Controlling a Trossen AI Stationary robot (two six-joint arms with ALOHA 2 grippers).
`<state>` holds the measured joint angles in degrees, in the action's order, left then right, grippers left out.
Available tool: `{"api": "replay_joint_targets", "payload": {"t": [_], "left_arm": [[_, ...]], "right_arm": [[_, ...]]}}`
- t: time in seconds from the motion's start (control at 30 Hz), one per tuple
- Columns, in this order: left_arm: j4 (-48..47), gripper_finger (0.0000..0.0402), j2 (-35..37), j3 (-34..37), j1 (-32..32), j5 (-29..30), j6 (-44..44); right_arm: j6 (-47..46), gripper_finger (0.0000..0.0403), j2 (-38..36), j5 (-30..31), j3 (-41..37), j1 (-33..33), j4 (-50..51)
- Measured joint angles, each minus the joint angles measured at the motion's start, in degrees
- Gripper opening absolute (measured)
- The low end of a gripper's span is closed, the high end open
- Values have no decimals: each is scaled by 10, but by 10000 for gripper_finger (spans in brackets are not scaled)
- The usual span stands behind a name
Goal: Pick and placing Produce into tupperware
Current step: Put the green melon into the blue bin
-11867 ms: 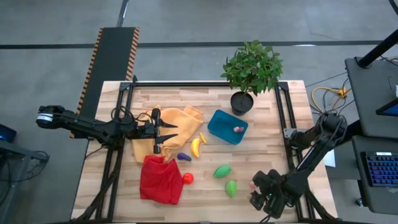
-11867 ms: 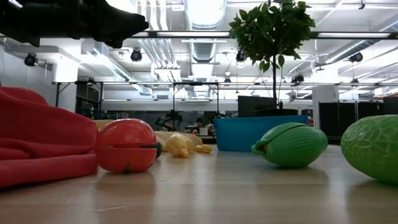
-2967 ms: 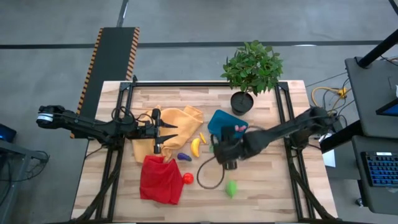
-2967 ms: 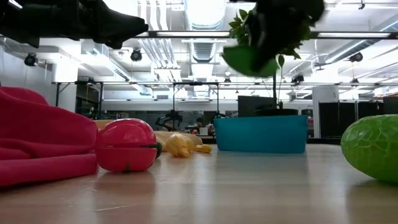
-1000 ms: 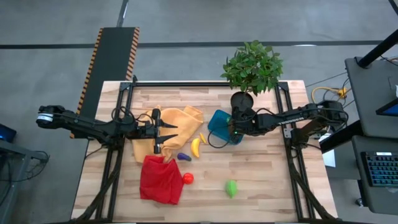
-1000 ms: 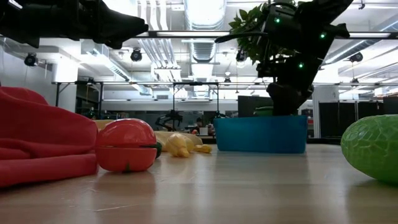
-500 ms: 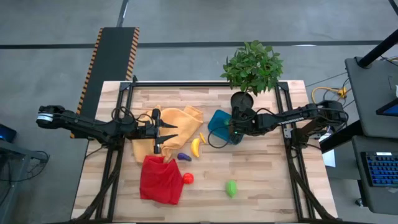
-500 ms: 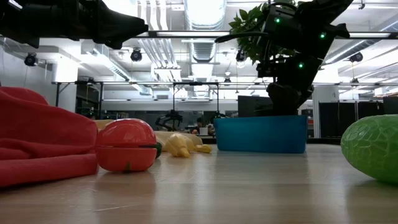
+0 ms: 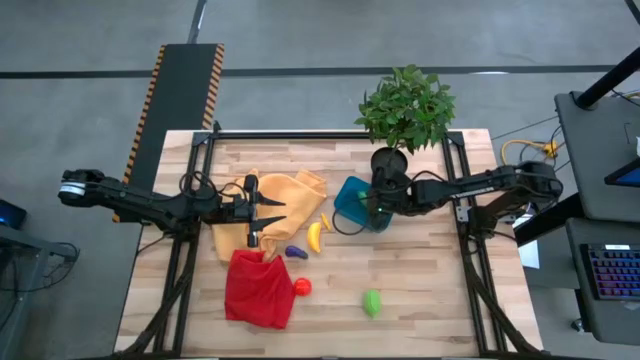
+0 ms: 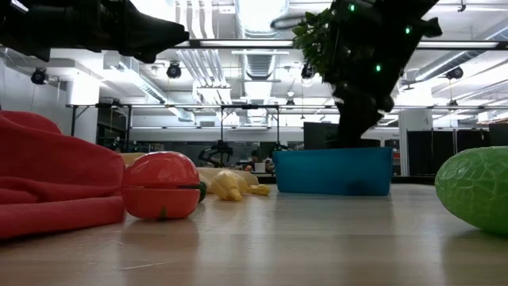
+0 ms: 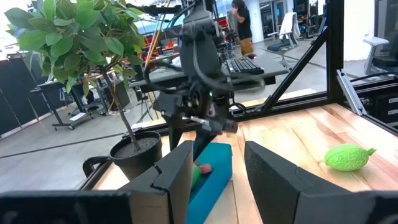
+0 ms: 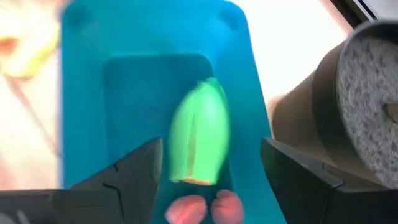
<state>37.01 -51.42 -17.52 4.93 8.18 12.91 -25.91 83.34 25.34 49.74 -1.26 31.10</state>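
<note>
The blue-teal tupperware (image 9: 348, 196) sits right of the table's middle. In the right wrist view one green oval (image 12: 196, 134) lies on the floor of the tupperware (image 12: 87, 93), next to two tiny pink pieces (image 12: 205, 208). My right gripper (image 12: 211, 167) hovers open above them, touching nothing. On the table lie the yellow banana (image 9: 314, 236), the purple piece (image 9: 295, 252), the red round one (image 9: 302, 287) and the other green oval (image 9: 372, 302). My left gripper (image 11: 217, 168) waits open above the yellow-orange cloth (image 9: 295, 190).
A black plant pot (image 9: 388, 162) with a leafy plant stands just beyond the tupperware, close to my right arm. A red cloth (image 9: 258, 288) lies at the near left, beside the red round piece. Black rails frame the table's left, right and far edges.
The green oval that showed at the tupperware's rim under my right gripper has dropped below the rim and now lies inside. My right gripper has risen above the tupperware.
</note>
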Motion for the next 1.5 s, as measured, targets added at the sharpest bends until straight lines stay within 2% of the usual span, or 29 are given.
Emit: {"api": "replay_joint_targets", "payload": {"t": [0.3, 0.53, 0.73, 0.93, 1.1, 1.3, 1.5], "left_arm": [[0, 132, 0, 0, 0, 0, 0], [0, 132, 0, 0, 0, 0, 0], [0, 132, 0, 1, 0, 0, 0], [0, 132, 0, 1, 0, 0, 0], [0, 132, 0, 1, 0, 0, -3], [-3, 132, 0, 3, 0, 0, -6], [-3, 132, 0, 14, 0, -1, -6]], "right_arm": [[-14, 244, -81, -77, 42, 38, 2], [-73, 237, -136, -91, 71, 122, 3], [-174, 237, -136, -89, 98, 206, 23], [-300, 237, -91, -32, 146, 279, 123], [-394, 237, -23, -27, 202, 323, 203], [-448, 237, 81, -28, 292, 365, 228], [-452, 237, 175, -30, 385, 398, 253]]}}
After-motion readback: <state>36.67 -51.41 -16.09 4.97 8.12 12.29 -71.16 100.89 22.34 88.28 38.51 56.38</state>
